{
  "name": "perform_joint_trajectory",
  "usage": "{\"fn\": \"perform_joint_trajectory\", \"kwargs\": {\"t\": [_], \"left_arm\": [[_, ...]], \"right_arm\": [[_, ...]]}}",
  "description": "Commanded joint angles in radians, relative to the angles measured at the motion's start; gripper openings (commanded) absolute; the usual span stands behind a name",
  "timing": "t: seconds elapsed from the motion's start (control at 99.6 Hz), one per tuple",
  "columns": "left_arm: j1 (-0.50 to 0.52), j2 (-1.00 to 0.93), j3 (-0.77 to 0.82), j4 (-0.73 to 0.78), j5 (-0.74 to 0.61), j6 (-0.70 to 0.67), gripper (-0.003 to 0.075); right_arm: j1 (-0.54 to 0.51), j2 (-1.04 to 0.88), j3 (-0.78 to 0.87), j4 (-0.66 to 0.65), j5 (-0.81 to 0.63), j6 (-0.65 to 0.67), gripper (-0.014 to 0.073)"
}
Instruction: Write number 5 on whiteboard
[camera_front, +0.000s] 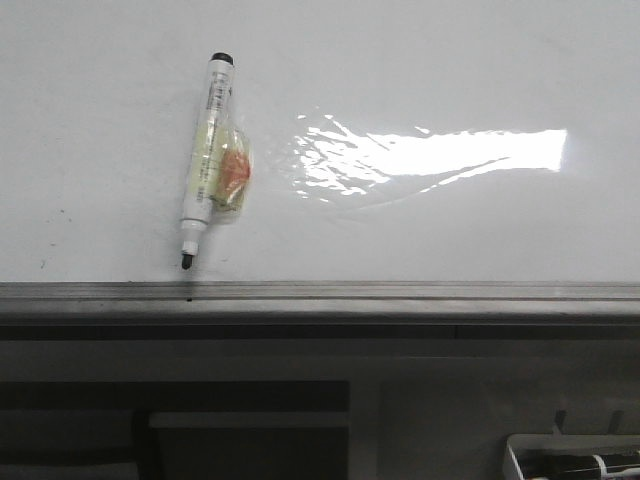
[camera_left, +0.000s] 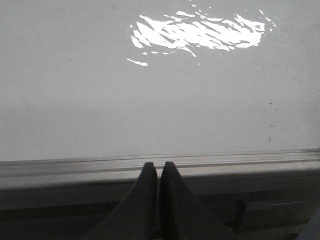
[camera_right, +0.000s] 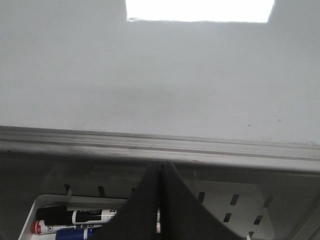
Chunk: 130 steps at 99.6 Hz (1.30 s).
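Front view: marker (camera_front: 212, 160) lying on whiteboard (camera_front: 450, 230), uncapped.

marker (camera_front: 210, 160) on whiteboard (camera_front: 450, 230), left | tray (camera_front: 575, 458) below, right

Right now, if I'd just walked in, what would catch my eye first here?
Probably the marker pen lying uncapped on the whiteboard, tip toward the grey frame, with something orange-patterned wrapped around its middle. Beside it, to the right, a bright patch of glare ripples across the glossy surface. No number is written yet, and both claws sit shut by the frame.
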Motion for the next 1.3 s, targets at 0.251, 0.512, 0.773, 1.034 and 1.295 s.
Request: {"fn": "perform_joint_trajectory", "kwargs": {"t": [0.251, 0.512, 0.773, 1.034, 1.295], "left_arm": [[0.003, 0.01, 0.017, -0.098, -0.114, -0.009, -0.002], [0.003, 0.01, 0.017, -0.643, -0.134, -0.009, -0.002], [0.003, 0.01, 0.011, -0.806, -0.136, -0.009, -0.002], [0.003, 0.091, -0.179, -0.626, -0.051, 0.15, -0.002], [0.003, 0.454, -0.48, -0.355, 0.167, 0.15, 0.0144]], "right_arm": [[-0.006, -0.018, 0.027, -0.198, -0.069, 0.0, -0.0061], [-0.006, -0.018, 0.027, -0.308, -0.541, 0.0, -0.0061], [-0.006, -0.012, 0.0, 0.08, -0.486, 0.258, -0.0061], [-0.005, 0.019, -0.184, 0.149, -0.259, 0.28, -0.0061], [0.0, 0.233, -0.453, 0.16, 0.035, 0.117, 0.0]]}}
